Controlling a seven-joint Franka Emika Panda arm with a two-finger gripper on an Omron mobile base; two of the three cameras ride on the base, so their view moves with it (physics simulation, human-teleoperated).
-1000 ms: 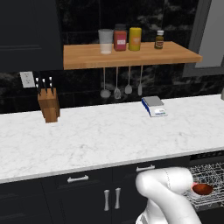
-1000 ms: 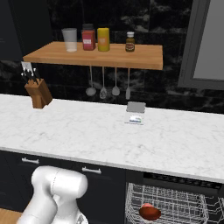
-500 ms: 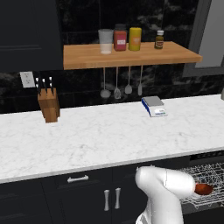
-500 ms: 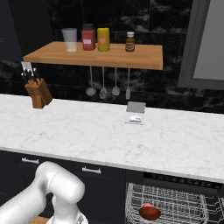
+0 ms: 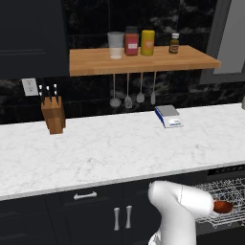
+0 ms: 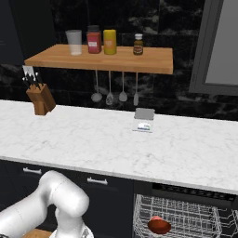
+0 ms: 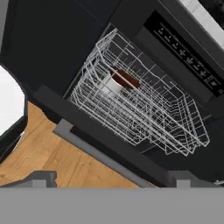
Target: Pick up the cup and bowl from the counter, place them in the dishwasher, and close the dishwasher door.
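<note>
Dishwasher (image 7: 175,48) open, wire rack (image 7: 144,109) pulled out. Bowl (image 6: 159,226) in rack, cup (image 7: 113,84) touching it, mouth orientation unclear. Dishwasher door (image 7: 100,138) down, bar handle (image 7: 94,151) long axis along door edge. Table (image 5: 110,148) above. End effector state: cannot tell.

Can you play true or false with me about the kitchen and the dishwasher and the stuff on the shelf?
1. The bowl sits in the wire rack of the dishwasher. True.
2. The dishwasher door is shut. False: it hangs open, with the rack pulled out over it.
3. The cup stands on the counter. False: it lies in the rack, right beside the bowl.
4. A knife block stands on the counter. True.
5. The yellow jar stands on the counter. False: it is up on the wooden shelf, next to the red-labelled jar.
6. Utensils hang under the shelf. True.
</note>
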